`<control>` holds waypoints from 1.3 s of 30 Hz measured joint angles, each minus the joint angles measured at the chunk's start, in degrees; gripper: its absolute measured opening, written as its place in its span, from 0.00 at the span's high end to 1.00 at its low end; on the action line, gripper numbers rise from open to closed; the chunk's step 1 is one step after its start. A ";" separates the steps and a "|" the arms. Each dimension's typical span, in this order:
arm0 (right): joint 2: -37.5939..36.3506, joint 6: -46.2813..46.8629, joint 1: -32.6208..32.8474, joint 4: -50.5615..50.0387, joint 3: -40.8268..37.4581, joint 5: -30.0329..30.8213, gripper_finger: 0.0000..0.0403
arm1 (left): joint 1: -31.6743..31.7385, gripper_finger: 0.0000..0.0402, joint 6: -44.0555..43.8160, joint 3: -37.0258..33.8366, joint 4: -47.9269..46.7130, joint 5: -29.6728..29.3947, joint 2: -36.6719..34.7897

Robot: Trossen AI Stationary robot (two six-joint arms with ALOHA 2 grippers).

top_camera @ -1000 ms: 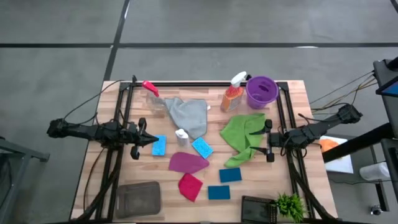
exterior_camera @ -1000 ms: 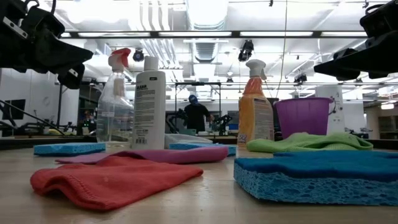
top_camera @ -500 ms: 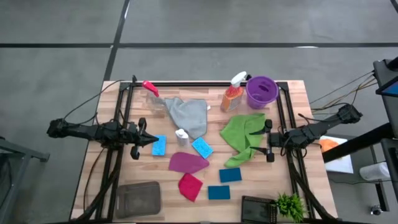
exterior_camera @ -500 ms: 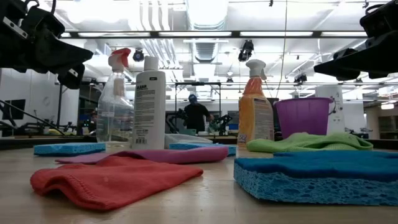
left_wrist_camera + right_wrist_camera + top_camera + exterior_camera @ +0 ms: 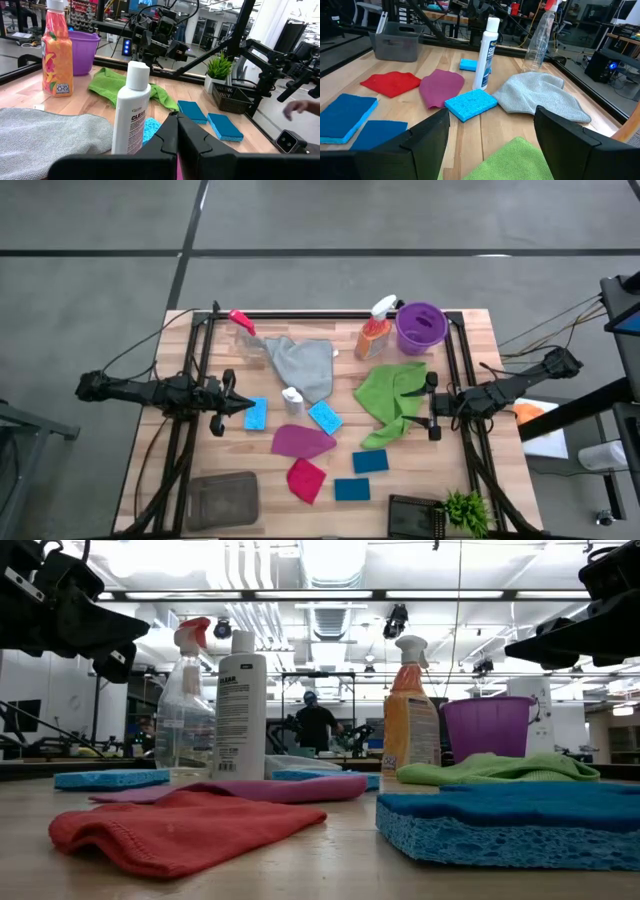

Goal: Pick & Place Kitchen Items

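Two arms hover idle, so no pick appears begun: left gripper (image 5: 247, 408) with jaws pressed together above a blue sponge (image 5: 256, 414) near the desk's left edge, right gripper (image 5: 430, 408) with jaws spread over the green cloth (image 5: 388, 400), seemingly next to be grasped. Wooden desk (image 5: 480, 340); a workshop lies behind.

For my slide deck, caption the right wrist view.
Open right gripper over green cloth, facing blue sponge and white bottle.

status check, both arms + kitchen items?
Left gripper shut, empty, beside a blue sponge. Right gripper open over the green cloth, nothing held. White bottle upright mid-table. No obstruction.
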 joint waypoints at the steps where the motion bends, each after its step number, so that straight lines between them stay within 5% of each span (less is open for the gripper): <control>1: 0.00 0.00 0.01 -0.02 0.02 -0.02 0.30 | 0.00 1.00 0.01 0.00 0.00 0.01 0.02; 39: 0.00 0.01 0.00 0.00 0.00 -0.02 0.30 | 0.00 1.00 -1.43 0.00 0.18 -0.71 0.00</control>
